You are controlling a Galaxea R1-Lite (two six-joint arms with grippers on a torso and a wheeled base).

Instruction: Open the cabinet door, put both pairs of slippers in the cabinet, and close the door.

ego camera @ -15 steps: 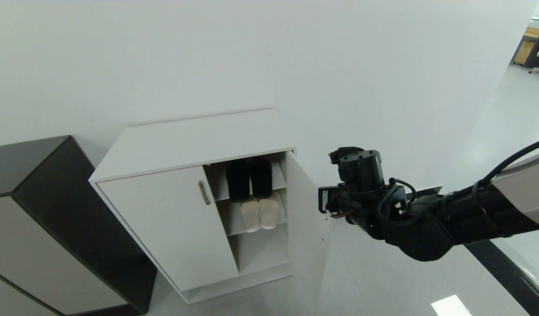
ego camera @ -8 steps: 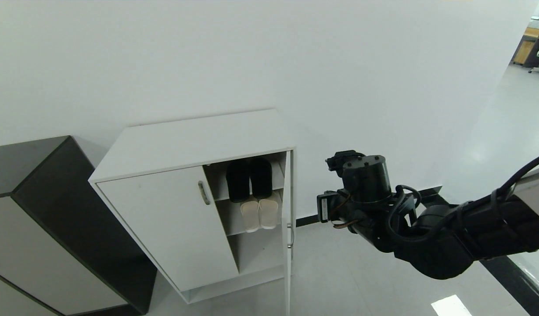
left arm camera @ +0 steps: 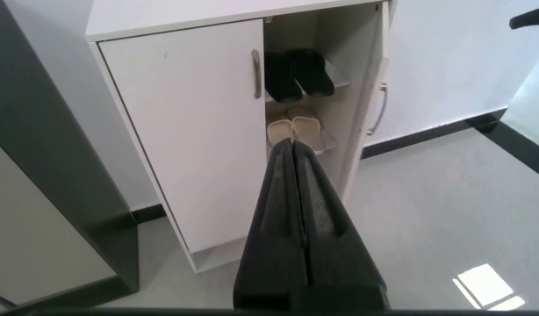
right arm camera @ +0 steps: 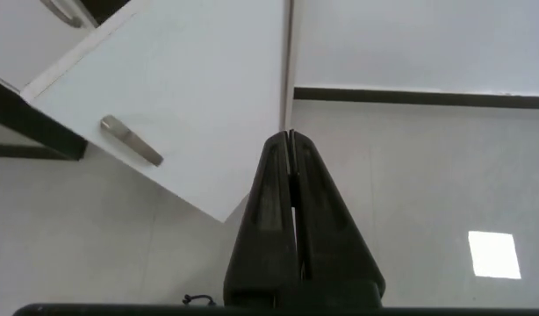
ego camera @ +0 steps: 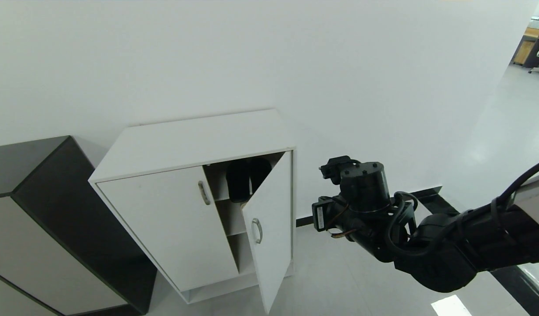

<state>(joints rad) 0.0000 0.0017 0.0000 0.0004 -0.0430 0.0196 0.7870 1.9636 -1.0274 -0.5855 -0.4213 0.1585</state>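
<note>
Against the white wall (ego camera: 296,52), the cabinet (ego camera: 195,140) stood with its right door (ego camera: 269,219) partly open and its left door (ego camera: 173,219) shut. The black slippers (ego camera: 241,180) lay on the upper shelf (left arm camera: 338,85), the beige slippers (left arm camera: 296,132) on the middle shelf (left arm camera: 327,146). The right gripper (right arm camera: 291,140), fingers pressed together and empty, hung beside the right door's outer face. The left gripper (left arm camera: 293,147), likewise closed and empty, faced the opening.

Left gripper (left arm camera: 293,147) with fingers pressed together, facing white cabinet (left arm camera: 186,132), one door shut, other door (left arm camera: 362,83) ajar, black slippers (left arm camera: 296,75) shelved above beige slippers (left arm camera: 298,130)
</note>
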